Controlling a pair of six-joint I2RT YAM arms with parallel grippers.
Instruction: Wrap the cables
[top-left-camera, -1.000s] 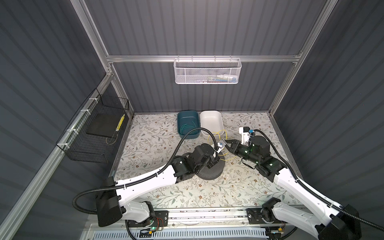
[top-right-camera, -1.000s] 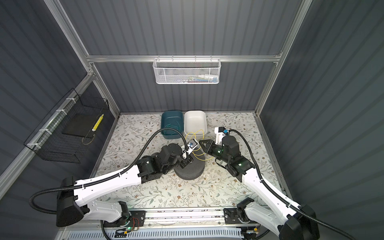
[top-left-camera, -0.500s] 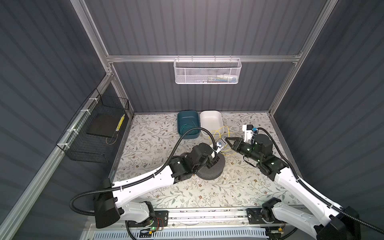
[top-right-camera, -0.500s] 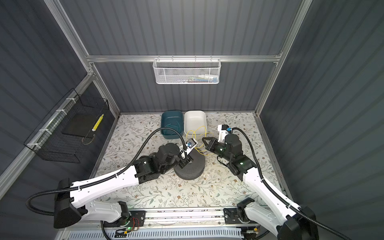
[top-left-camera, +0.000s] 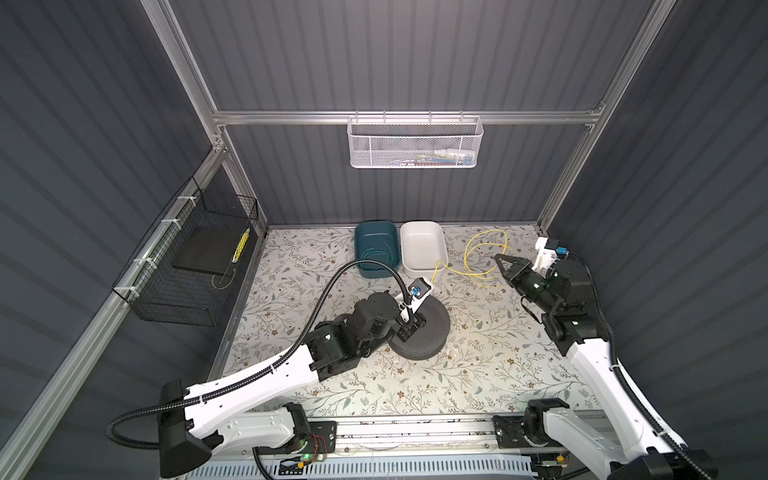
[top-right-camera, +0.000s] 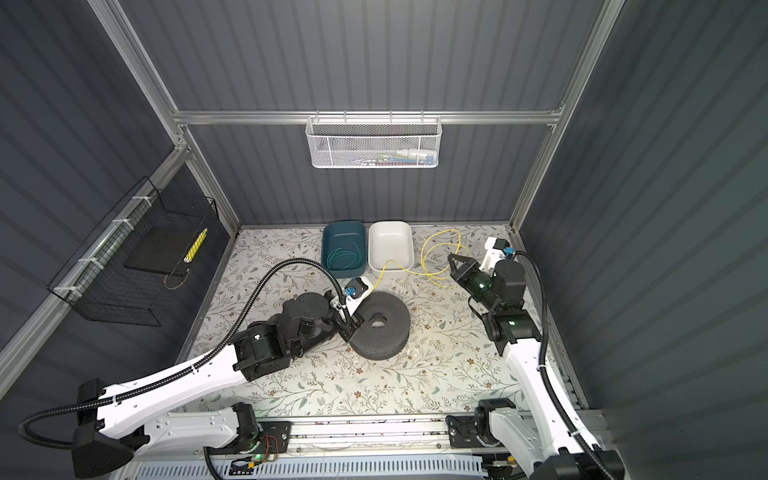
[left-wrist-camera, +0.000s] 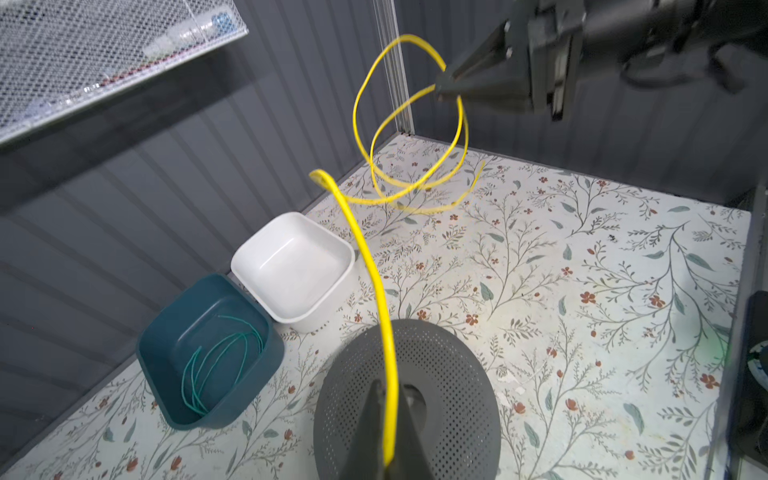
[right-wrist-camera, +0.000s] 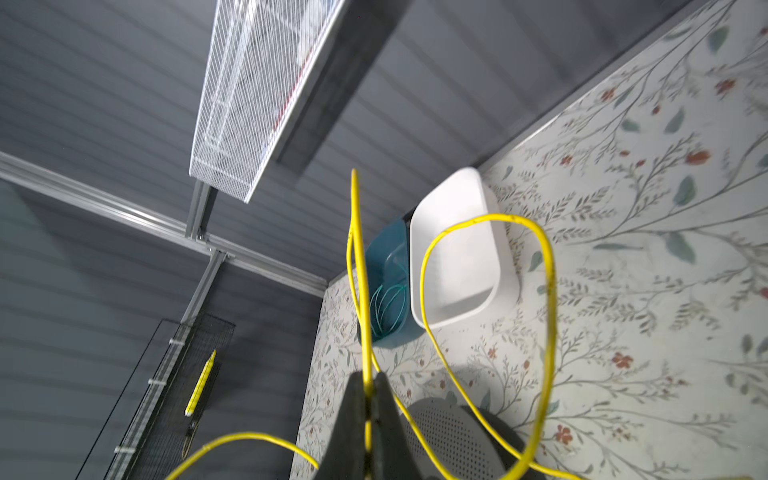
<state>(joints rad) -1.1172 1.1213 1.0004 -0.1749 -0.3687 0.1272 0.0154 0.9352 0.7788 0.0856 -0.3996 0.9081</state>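
- the yellow cable (left-wrist-camera: 390, 353) is strung between both arms, with loose loops curled above the tabletop (top-left-camera: 478, 374).
- the left jaws are clamped on it over a dark perforated disc (top-left-camera: 432, 332).
- the right jaws are clamped on it beside the loops.
- the teal-green cable (left-wrist-camera: 216, 361) is coiled inside the teal bin (left-wrist-camera: 249, 397).

On the floral-patterned desk (top-left-camera: 478, 374), the white plastic tub (top-left-camera: 422, 249) is sitting behind the dark grey perforated round spool (top-left-camera: 432, 336); the teal plastic tub (top-left-camera: 374, 237) is sitting behind-left, holding the thin teal-green cable (top-right-camera: 343, 258); the thin yellow cable (left-wrist-camera: 373, 270) is looping behind-right.
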